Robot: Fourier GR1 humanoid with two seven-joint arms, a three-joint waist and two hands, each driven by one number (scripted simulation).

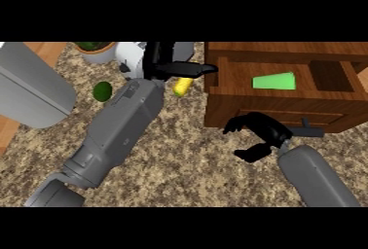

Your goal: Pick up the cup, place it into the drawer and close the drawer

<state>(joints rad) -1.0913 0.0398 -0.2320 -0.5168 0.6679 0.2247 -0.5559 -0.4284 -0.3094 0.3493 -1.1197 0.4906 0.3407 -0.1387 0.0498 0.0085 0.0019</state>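
- Far left: large grey rounded appliance body (32, 87) cutting into the corner, over a strip of wood.
- Speckled brown stone bench (179, 170) across the middle of the view.
- Upper left: small dark green rounded item (102, 91), perhaps an avocado, lying on the bench; above it a white pot (97, 50) with green leaves.
- Left grey forearm slanting up from the lower left edge toward the top centre.
- Left robot hand (169, 65) at the top centre, reaching toward the left wall of the drawer (284, 93); thumb and fingers stretched out rather than curled, nothing visibly held. Contact with the drawer's corner: cannot tell.
- Just below that robot hand: yellow oblong item (182, 87), likely corn, resting on the bench beside the drawer.
- Right of centre: wooden drawer pulled open, seen from above.
- Green cup (274, 81) already inside the drawer, lying on its side, long axis running left to right, wider end to the right.
- Cup up and slightly right of the right robot hand (256, 133), and right of the left robot hand; neither touching it.
- Right robot hand just in front of the drawer's front panel, fingers curled, holding nothing.
- Judgement: placing appears done; closing the drawer remains, with the right robot hand nearer to its front.
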